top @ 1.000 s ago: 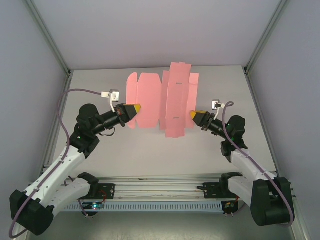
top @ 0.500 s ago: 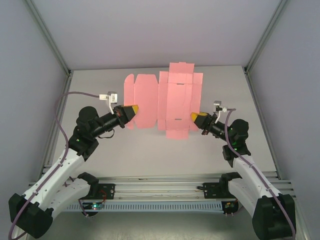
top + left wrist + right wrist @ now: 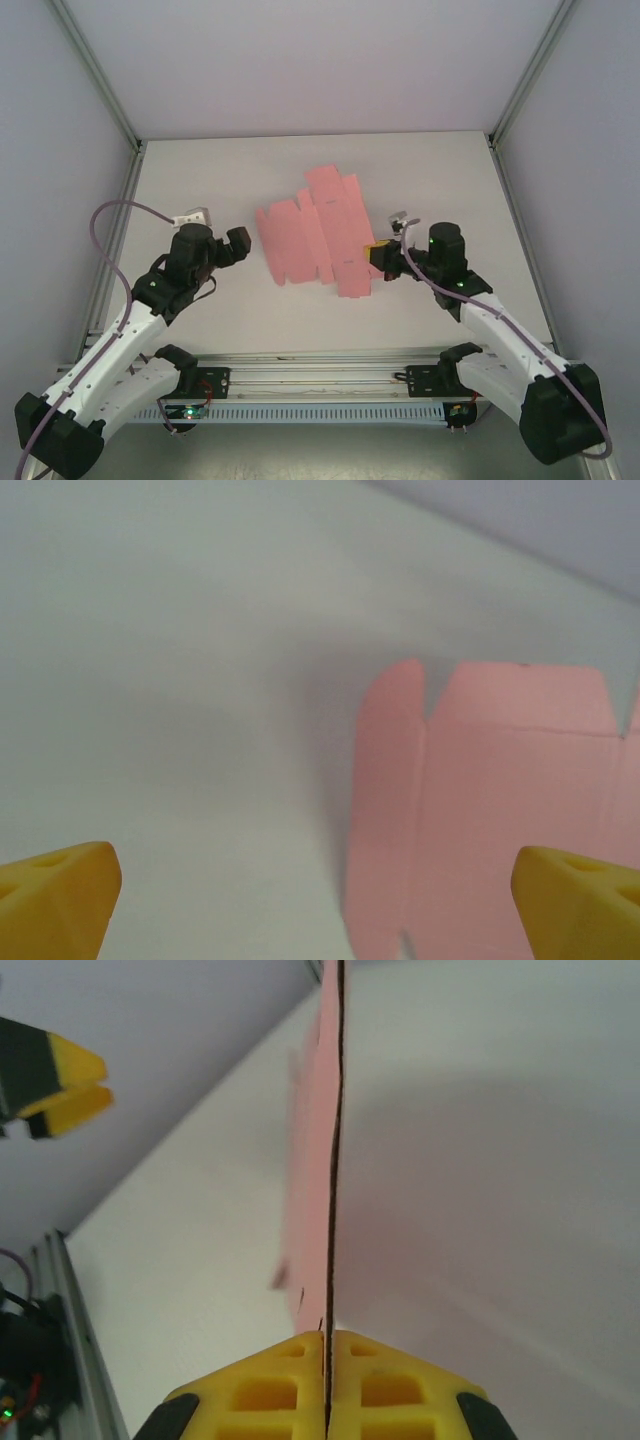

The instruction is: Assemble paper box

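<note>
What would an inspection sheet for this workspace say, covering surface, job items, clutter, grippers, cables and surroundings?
Surface: white table, carrying the job's sheet.
Job's things: paper box, a pink die-cut sheet, unfolded, not yet assembled.
Clutter: nothing seen.
Grippers: right gripper shut on the sheet's right edge; left gripper open, apart from the sheet.
Cables: purple cable loops off the left arm; another runs along the right arm.
Surroundings: grey walls, metal frame posts, rail at the near edge.
</note>
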Robot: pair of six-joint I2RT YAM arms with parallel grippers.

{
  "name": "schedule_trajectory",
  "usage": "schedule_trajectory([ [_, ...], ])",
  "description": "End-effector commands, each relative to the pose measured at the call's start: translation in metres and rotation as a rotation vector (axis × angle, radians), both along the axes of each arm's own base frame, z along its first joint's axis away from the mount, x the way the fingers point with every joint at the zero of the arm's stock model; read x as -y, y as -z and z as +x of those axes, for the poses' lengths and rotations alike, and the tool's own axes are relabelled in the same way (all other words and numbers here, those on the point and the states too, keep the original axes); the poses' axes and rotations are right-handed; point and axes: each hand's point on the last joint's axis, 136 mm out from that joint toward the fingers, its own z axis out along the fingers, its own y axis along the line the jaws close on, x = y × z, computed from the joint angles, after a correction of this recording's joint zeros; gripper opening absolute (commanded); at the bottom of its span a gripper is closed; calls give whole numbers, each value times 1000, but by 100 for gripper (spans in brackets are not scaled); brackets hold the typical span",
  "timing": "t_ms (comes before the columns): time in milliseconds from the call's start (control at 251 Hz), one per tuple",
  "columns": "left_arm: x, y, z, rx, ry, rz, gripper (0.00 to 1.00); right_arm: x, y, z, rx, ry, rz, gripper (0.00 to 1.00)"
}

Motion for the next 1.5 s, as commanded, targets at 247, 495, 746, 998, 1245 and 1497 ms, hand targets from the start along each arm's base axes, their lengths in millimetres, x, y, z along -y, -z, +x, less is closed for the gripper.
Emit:
schedule_trajectory([
  [247,14,3,1,11,106,33,100,12,49,45,132,37,-590,6],
  [495,43,0,11,7,246,-9,100,-5,66,65,341,-113,-870,4],
  [746,111,-13,26,57,588,-111,100,-42,78,56,548,-417,-917,1],
  [998,132,5,42,-35,794,67,100,-53,74,55,595,-533,-908,2],
  [1245,135,17,42,-60,887,197,75,-52,62,48,591,-558,-831,2],
  [1497,147,28,43,-118,923,287,56,-51,63,48,569,-567,-835,2],
])
